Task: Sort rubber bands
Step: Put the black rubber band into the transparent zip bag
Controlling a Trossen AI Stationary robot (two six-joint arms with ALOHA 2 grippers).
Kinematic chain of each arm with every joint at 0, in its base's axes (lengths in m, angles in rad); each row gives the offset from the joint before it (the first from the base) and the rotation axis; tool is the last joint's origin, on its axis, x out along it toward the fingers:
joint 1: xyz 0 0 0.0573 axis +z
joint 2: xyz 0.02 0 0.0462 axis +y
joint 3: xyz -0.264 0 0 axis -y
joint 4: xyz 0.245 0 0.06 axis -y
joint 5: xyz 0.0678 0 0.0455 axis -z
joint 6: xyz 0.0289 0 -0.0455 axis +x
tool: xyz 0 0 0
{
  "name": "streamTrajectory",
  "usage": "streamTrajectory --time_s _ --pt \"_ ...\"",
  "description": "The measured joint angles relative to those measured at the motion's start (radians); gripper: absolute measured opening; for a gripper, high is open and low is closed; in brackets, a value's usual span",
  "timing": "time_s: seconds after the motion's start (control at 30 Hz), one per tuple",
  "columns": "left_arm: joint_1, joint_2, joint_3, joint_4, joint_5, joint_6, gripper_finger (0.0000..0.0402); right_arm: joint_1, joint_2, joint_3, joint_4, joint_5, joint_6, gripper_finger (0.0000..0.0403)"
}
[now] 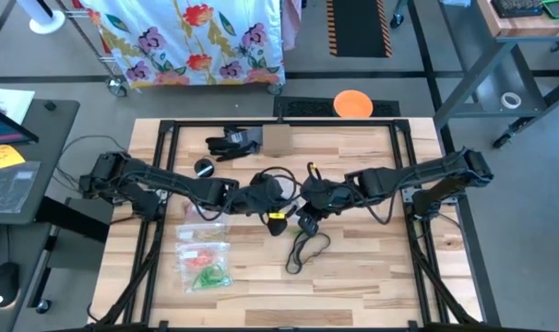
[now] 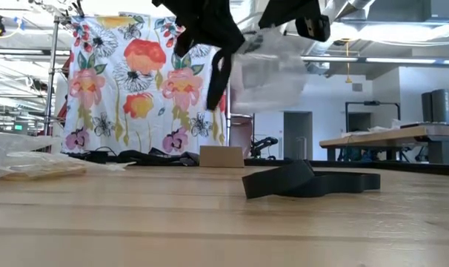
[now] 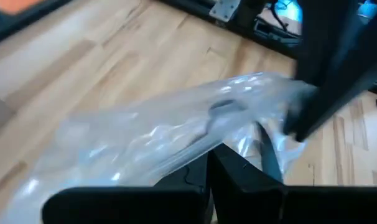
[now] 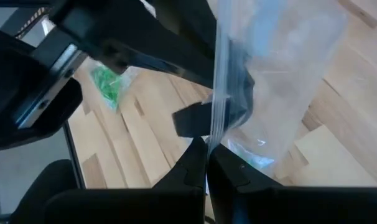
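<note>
Both pincers meet above the middle of the table (image 1: 353, 277), each clenched on the same clear zip bag (image 3: 176, 134): the left gripper (image 3: 208, 163) pinches 1 edge of the film, the right gripper (image 4: 207, 155) pinches the opposite edge, so the bag hangs loosely below them, well off the wood. The bag looks empty, though folds of film could hide something. The rubber bands (image 1: 206, 269) lie apart from it, in bags at the table's front-left part; green and reddish clusters show through the plastic. They sit on the left arm's side, so that arm is the nearer. A black strap (image 1: 303, 249) lies just in front of the grippers, toward the front edge; the boards further front are bare, leaving room to lower the bag
</note>
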Motion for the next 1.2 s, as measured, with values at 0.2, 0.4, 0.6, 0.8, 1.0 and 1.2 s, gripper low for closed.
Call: streamTrajectory --time_s 0.2,0.4,0.6,0.8,1.0,1.2 --pt "0.023 0.0 0.0 -0.041 0.039 -0.079 0.0 0.026 0.021 0.001 -0.001 0.001 -0.016 0.0" --pt "0.036 0.0 0.0 -0.055 0.065 -0.128 0.0 0.02 0.092 0.001 -0.002 -0.082 -0.015 0.0" --pt "0.045 0.0 0.0 -0.104 0.088 -0.18 0.0 -0.032 0.144 0.001 0.007 -0.127 -0.013 0.0" --pt "0.08 0.0 0.0 -0.18 0.122 -0.228 0.0 -0.036 0.15 0.0 0.036 -0.124 -0.003 0.0" --pt "0.11 0.0 0.0 -0.151 0.186 -0.288 0.0003 -0.036 0.15 0.0 0.057 -0.125 -0.003 0.0" --pt "0.171 0.0 0.0 -0.154 0.34 -0.377 0.0038 -0.036 0.15 0.0 0.058 -0.125 -0.003 0.0"
